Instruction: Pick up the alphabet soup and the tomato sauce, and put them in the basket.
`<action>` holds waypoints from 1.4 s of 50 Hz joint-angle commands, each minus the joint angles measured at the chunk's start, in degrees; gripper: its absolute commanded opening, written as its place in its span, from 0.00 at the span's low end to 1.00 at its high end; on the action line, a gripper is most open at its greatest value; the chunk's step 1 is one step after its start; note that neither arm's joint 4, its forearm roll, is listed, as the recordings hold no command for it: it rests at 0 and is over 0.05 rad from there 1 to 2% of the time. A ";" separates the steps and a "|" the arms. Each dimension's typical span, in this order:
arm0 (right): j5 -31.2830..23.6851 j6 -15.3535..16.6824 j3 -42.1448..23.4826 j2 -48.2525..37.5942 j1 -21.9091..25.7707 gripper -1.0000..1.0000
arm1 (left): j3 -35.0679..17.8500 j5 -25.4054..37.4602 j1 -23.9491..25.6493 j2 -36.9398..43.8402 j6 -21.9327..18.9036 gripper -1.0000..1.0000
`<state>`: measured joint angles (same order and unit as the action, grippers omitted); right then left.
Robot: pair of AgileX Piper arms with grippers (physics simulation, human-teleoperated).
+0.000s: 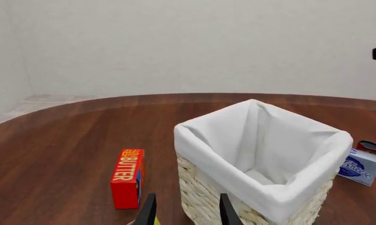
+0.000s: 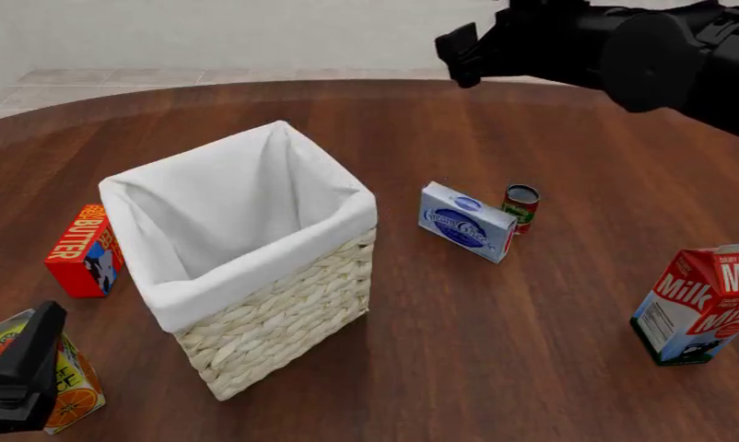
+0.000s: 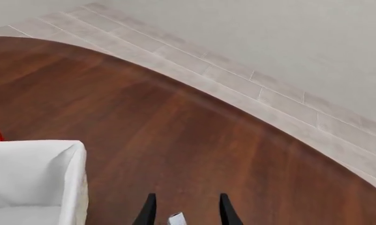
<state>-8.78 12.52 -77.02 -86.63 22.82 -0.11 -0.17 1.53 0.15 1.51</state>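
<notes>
Your left gripper (image 1: pixel 183 211) showed only its finger tips in its wrist view, the rest cut off by the frame edge. The tomato sauce (image 2: pixel 520 206) stood half hidden behind the blue-and-white box (image 2: pixel 467 221). The milk carton (image 2: pixel 704 304) ran off the front view's right edge. The orange carton (image 2: pixel 52 373) sat partly behind your left arm. The alphabet soup appeared nowhere you could see.

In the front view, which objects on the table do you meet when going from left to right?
Orange carton → butter box → basket → blue-and-white box → tomato sauce → milk carton.
</notes>
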 commanded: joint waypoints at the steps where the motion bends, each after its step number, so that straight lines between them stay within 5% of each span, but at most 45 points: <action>1: 0.59 -0.45 0.58 -0.04 -2.42 1.00 | 0.01 0.04 0.09 0.02 -0.03 1.00; 70: 3.09 -0.71 2.85 -7.41 -18.44 1.00 | 0.00 -0.24 0.10 0.00 0.49 1.00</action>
<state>-5.99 11.60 -74.01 -91.71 6.00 -0.11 -0.38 1.61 0.12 1.93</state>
